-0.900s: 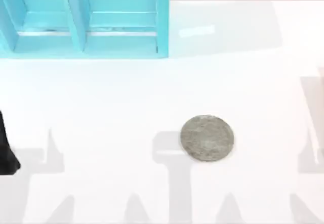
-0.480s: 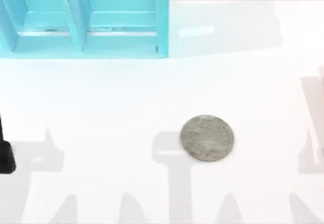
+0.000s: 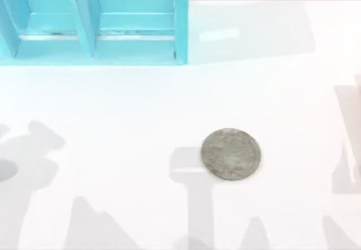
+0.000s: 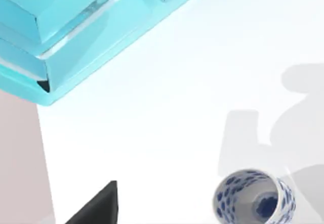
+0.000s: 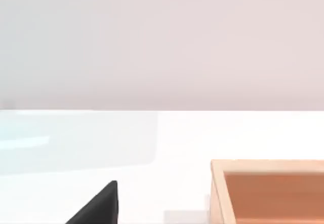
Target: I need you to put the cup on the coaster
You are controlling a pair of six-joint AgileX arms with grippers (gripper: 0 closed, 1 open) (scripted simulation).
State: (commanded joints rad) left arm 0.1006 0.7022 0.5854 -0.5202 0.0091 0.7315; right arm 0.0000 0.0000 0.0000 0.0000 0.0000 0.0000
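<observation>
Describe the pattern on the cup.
White with blue dots, inside and out; the cup shows best in the left wrist view.

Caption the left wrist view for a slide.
Blue-dotted white cup stands upright on the white table, near the turquoise shelf.

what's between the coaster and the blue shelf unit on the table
Nothing: in the top view the stretch of white table between the coaster and the blue shelf unit is bare, crossed by no object.

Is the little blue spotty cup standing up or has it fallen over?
Standing up. The small white cup with blue dots rests on the white table, its open mouth facing upward.
</observation>
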